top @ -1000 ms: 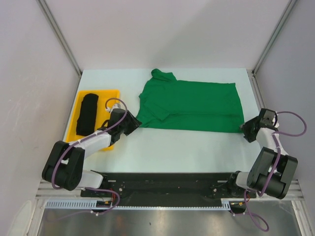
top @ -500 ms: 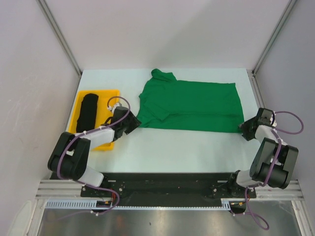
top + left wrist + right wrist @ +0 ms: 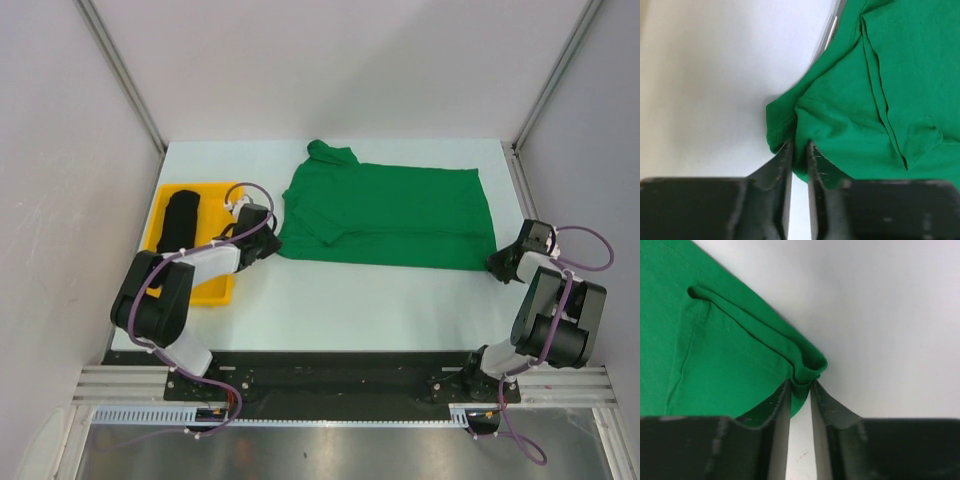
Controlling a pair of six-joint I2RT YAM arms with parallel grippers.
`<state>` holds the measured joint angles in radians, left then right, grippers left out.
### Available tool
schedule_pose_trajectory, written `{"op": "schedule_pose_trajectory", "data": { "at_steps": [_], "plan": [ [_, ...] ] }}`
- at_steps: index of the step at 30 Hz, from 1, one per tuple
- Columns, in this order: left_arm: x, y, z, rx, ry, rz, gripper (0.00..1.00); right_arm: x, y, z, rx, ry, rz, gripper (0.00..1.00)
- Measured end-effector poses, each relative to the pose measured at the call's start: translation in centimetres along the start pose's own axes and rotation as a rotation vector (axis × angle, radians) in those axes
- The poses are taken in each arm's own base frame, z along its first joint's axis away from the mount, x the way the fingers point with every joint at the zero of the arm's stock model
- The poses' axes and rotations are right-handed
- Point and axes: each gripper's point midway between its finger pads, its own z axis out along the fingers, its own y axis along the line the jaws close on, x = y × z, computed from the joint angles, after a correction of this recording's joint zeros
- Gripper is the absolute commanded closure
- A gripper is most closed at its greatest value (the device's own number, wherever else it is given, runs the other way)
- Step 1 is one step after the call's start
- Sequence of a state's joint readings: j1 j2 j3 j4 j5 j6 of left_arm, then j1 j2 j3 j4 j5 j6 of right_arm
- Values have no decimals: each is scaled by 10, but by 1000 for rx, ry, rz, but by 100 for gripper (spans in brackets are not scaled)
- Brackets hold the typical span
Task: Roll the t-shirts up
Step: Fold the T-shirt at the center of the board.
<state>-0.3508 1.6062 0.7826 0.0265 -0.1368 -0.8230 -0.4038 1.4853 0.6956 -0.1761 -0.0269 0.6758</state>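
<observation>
Your left gripper (image 3: 799,146): clamped on cloth fold at near-left corner of green shirt (image 3: 385,215). Your right gripper (image 3: 801,385): clamped on folded near-right corner of same shirt. Green shirt lies spread flat across middle of table (image 3: 350,300). Black shirt (image 3: 178,228), rolled, sits in yellow tray (image 3: 218,288) at left.
</observation>
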Motion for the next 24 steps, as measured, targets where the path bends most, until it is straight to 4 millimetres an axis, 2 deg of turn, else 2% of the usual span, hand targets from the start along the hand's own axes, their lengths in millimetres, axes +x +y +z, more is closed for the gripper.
{"op": "schedule_pose_trajectory", "data": {
  "at_steps": [1, 2, 4, 8, 12, 18, 24],
  "plan": [
    [0, 0, 1, -3, 1, 11, 94, 0, 0, 1, 0, -1, 0, 80],
    [0, 1, 1, -7, 3, 17, 98, -1, 0, 1, 0, -2, 0, 90],
    [1, 3, 1, -17, 7, 26, 100, -2, -1, 2, 0, -4, 0, 100],
    [5, 11, -1, -47, 26, 46, 100, -2, -3, 2, 0, 0, 5, 100],
    [8, 18, -13, -71, 35, 51, 100, -4, -11, -5, 23, 2, 17, 100],
    [17, 33, -48, -72, 31, 49, 100, -12, -31, -35, 62, -6, 51, 100],
    [38, 48, -76, -70, 53, 33, 100, -8, -56, -65, 107, 8, 96, 100]
  ]
}}
